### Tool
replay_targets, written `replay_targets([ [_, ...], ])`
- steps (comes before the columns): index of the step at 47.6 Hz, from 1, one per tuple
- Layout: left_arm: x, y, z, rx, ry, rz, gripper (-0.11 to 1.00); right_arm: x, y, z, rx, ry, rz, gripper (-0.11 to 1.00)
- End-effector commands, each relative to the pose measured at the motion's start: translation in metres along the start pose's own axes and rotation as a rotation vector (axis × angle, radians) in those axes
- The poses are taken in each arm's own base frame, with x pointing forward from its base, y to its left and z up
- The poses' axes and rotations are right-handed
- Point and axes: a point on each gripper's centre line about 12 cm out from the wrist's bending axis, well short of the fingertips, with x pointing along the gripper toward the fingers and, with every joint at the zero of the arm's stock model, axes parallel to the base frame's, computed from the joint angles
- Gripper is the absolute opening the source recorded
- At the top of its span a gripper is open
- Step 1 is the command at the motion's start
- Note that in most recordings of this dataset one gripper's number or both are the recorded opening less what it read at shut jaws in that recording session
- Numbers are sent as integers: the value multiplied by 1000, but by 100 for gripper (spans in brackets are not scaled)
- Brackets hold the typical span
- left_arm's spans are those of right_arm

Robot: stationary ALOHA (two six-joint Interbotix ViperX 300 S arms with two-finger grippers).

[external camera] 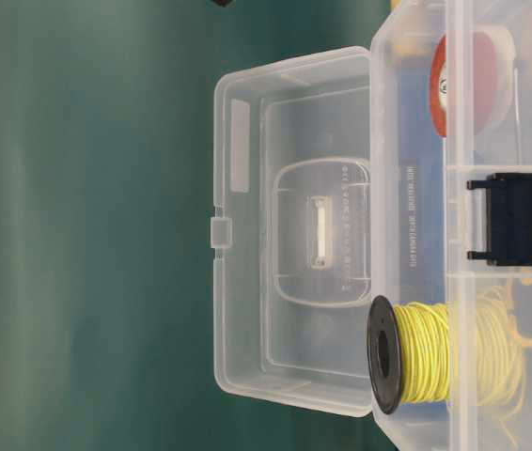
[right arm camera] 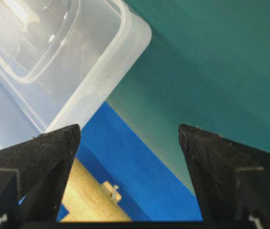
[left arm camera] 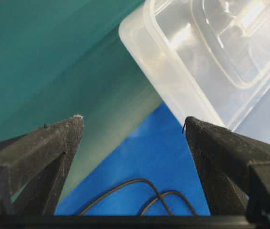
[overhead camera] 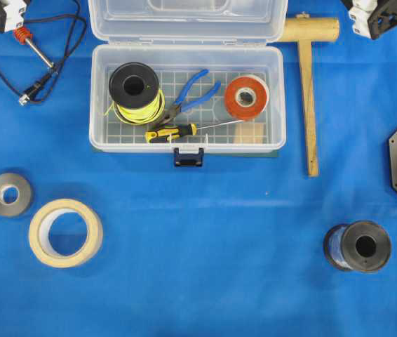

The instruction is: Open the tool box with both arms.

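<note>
Clear plastic makes up the tool box (overhead camera: 187,105), which sits open at the upper middle of the overhead view on the blue desk (overhead camera: 205,239). Its long axis runs left to right there, its lid (overhead camera: 186,20) is thrown back toward the top edge, and its small black latch (overhead camera: 188,156) faces the bottom of the frame.

Only the overhead view lays out the contents: a spool of yellow wire (overhead camera: 135,93) at the left, blue-handled pliers (overhead camera: 190,97) in the middle, a red roll of tape (overhead camera: 247,97) at the right, and a yellow-and-black screwdriver (overhead camera: 172,132) along the front wall. Around the box it also shows a wooden mallet (overhead camera: 308,77) just to the right, a soldering iron (overhead camera: 36,53) with its black cable at upper left, a grey roll and a cream roll of tape (overhead camera: 65,232) at lower left, and a dark spool (overhead camera: 358,246) at lower right.

The table-level view is turned on its side; it shows the inside of the raised lid, with the moulded handle recess, against a green backdrop.

Each wrist view shows what the others hide: the hands themselves. The left hand (left arm camera: 134,125) stands wide, holding nothing, with a lid corner at upper right and cable loops below. The right hand (right arm camera: 129,129) is equally wide and bare, with the other lid corner at upper left and the mallet beneath.
</note>
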Motion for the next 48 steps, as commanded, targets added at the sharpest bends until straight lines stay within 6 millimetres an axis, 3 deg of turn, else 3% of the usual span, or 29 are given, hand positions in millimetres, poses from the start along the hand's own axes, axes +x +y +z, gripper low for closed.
replay_targets([
  [1,-2,-5,8,0,-28,-20,90,-1,2,6,6,-17,7,82],
  [7,-4,-25,10,4,-39,-88,90,-1,18,5,-12,-13,64,82],
  [14,-18,-61,13,47,-72,-222,90,-6,54,-1,-56,11,193,82],
  [23,-51,-106,14,97,-143,-425,90,-22,104,-15,-138,63,378,82],
  [32,-82,-134,14,117,-179,-585,89,-44,147,-27,-212,84,554,82],
  [39,-90,-140,8,139,-149,-626,89,-54,160,-32,-240,88,612,82],
  [48,-99,-133,3,143,-131,-629,89,-65,152,-33,-232,63,618,82],
])
